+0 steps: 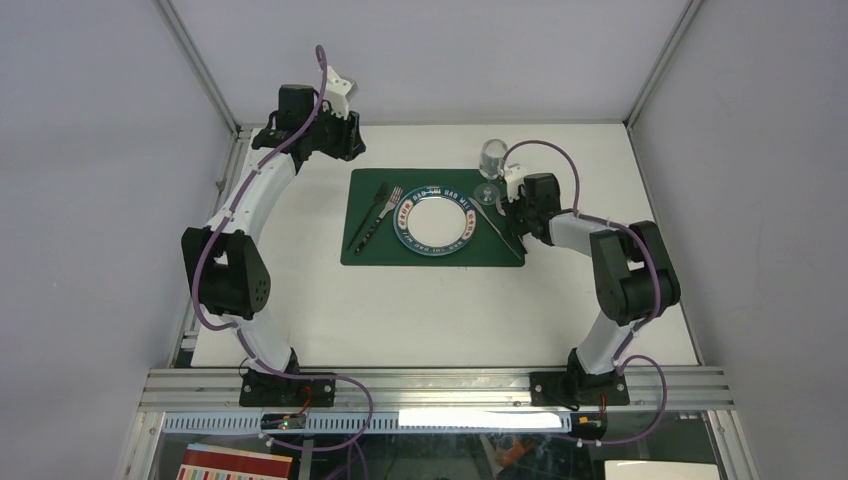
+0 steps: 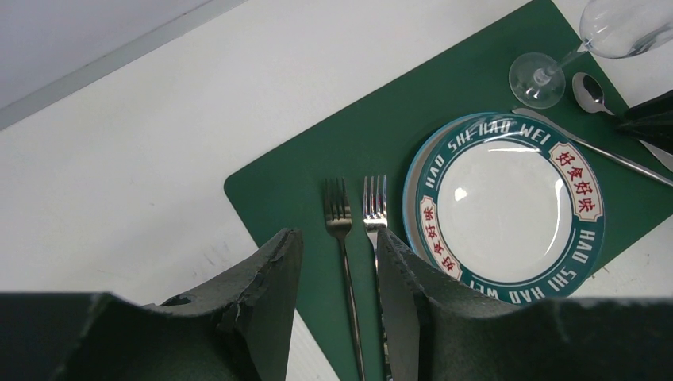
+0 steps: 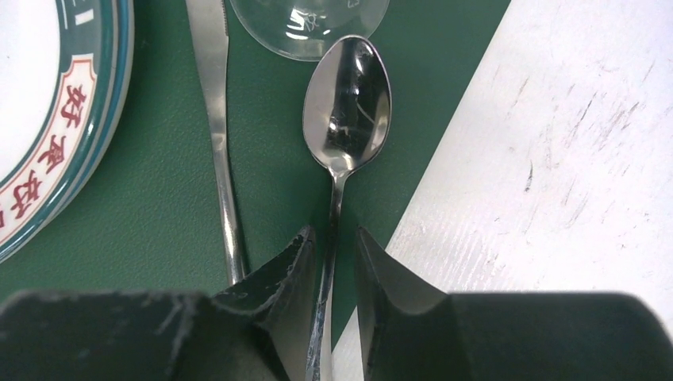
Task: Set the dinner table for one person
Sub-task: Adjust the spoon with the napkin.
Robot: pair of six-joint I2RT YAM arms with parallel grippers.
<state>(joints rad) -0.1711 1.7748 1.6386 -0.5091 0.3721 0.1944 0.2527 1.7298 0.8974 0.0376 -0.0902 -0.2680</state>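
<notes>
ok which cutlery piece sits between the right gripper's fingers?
The spoon, outermost right of the plate: its handle runs between the right gripper's fingers. The knife lies beside it, both forks left of the plate.

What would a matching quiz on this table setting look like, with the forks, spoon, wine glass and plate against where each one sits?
Things:
1. forks
2. spoon
3. wine glass
4. plate

Places:
A. middle of the green mat
B. handle straddled by the right hand
C. left of the plate
D. the mat's far right corner

Pairs: 1-C, 2-B, 3-D, 4-A
</notes>
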